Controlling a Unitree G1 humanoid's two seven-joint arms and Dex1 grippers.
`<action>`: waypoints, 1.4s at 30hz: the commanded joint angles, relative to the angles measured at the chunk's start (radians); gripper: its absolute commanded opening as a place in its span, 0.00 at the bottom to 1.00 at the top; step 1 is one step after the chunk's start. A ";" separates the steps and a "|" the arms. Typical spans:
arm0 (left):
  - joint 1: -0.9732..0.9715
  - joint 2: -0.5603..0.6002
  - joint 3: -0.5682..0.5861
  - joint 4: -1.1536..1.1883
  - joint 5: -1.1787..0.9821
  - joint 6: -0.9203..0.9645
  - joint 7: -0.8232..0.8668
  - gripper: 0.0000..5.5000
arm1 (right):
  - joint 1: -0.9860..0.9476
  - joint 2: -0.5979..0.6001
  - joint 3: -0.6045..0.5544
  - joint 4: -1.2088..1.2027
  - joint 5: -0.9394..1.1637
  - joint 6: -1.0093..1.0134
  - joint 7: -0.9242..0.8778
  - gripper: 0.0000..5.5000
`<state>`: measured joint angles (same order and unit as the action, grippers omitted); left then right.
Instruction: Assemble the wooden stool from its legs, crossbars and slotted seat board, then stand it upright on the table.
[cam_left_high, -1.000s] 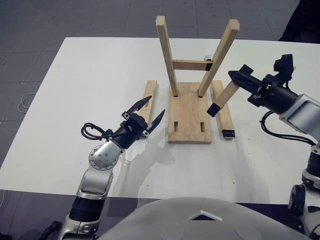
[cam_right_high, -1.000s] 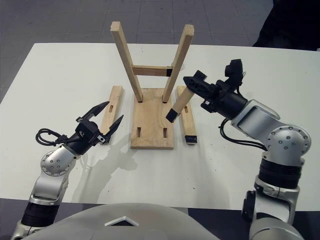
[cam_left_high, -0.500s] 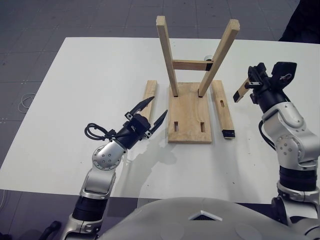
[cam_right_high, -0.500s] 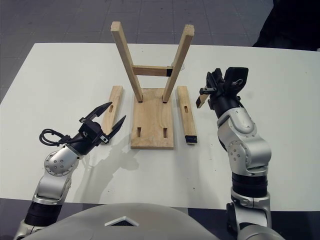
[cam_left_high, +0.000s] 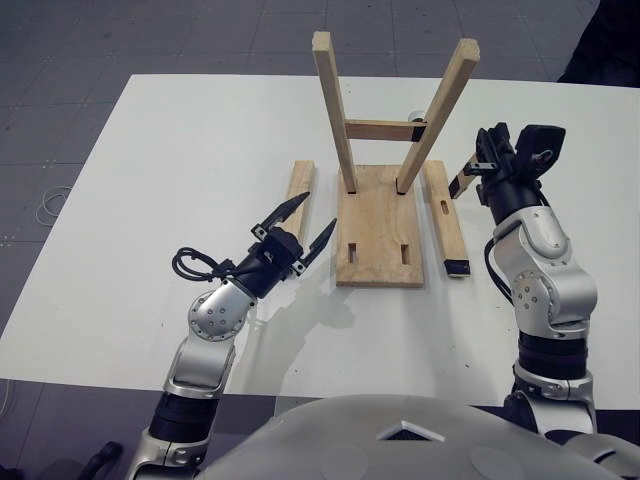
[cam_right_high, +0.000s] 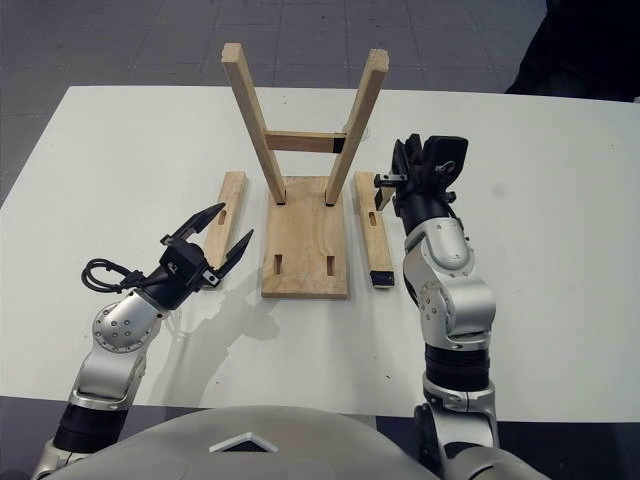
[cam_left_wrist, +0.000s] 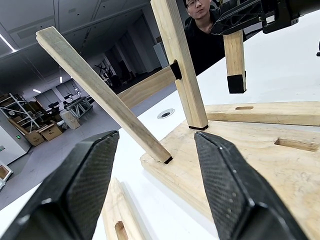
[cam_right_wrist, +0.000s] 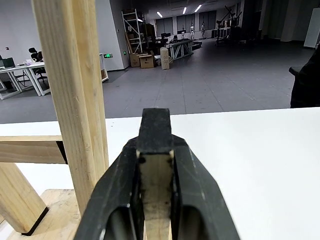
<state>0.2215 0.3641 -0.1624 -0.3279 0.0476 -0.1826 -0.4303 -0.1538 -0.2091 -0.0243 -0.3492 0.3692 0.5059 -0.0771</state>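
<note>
- The loose crossbar (cam_left_high: 462, 182) is clamped in the right end effector (cam_left_high: 482, 160). Its black-capped end points down and hangs just over the far end of the right-hand loose leg (cam_left_high: 447, 230).
- That leg lies flat just beside the right edge of the seat board (cam_left_high: 378, 240). Its long axis runs from the tabletop's far edge toward the near edge, with its slot facing up. My read: the crossbar's tip has to come down and a little toward the near edge to meet that slot.
- The right arm is plainly the nearer one. The left end effector (cam_left_high: 315, 210) hovers spread wide with nothing in it, off the board's left edge, near the other loose leg (cam_left_high: 298, 185).
- The upright legs (cam_left_high: 335, 110) stand in the board's far slots, splayed and joined by a fitted crossbar (cam_left_high: 378, 129). The near pair of slots is empty.
- The tabletop (cam_left_high: 180, 150) is white and smooth, so the flat leg could skid under a push.
- Beyond it there is grey tiled floor and a big open hall with racks.
</note>
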 joint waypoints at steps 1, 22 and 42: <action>0.004 0.002 -0.008 -0.010 0.013 0.007 0.003 0.52 | 0.018 0.015 -0.010 0.002 -0.023 0.018 0.010 0.08; 0.031 -0.020 -0.032 -0.031 0.031 0.017 0.034 0.52 | -0.016 0.092 -0.037 0.082 -0.076 0.019 0.034 0.08; 0.032 -0.022 -0.027 -0.026 0.036 0.014 0.043 0.52 | 0.175 0.002 -0.016 0.226 -0.247 -0.117 0.104 0.08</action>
<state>0.2601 0.3334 -0.1941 -0.3564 0.0826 -0.1759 -0.3828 -0.0803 -0.1830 -0.0189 -0.2038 0.1539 0.3926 0.0160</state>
